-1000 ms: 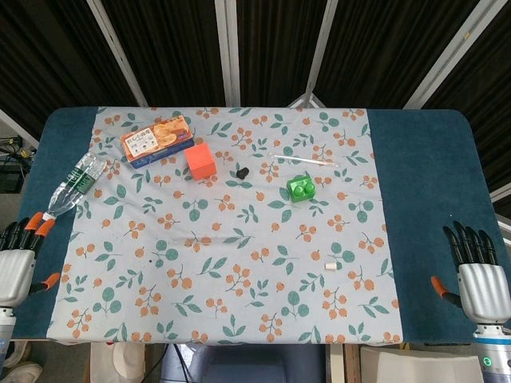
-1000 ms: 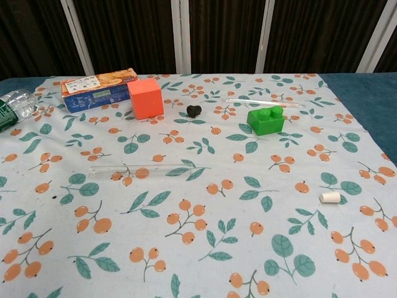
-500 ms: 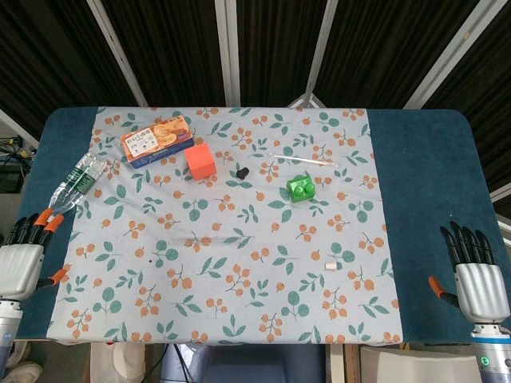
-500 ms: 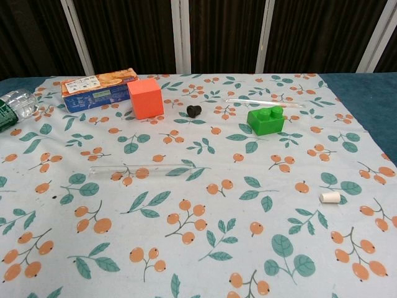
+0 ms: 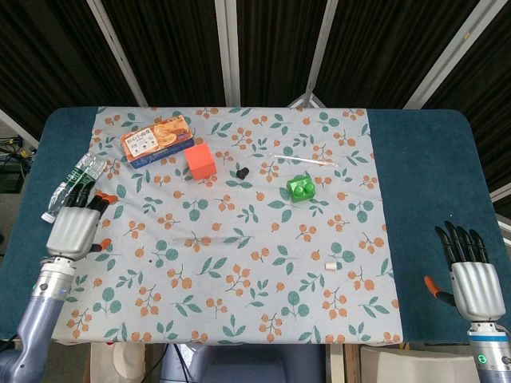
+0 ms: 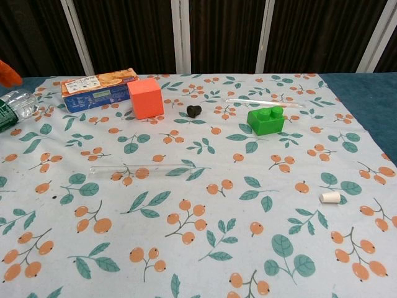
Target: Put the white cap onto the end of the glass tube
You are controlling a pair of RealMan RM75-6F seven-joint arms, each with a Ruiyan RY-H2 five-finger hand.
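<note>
So far nothing is held: our left hand (image 5: 73,231) hovers open over the cloth near the plastic bottle (image 5: 73,183), and our right hand (image 5: 473,275) waits open at the table's (image 5: 423,199) right edge. The glass tube (image 6: 146,167) lies flat across the middle-left of the cloth, and the white cap (image 6: 329,197) rests well apart from it on the right. To do this well, we should take the tube near its middle with a light pinch, keep it level, pick the cap up with its open end facing the tube, and line the two up before pushing.
</note>
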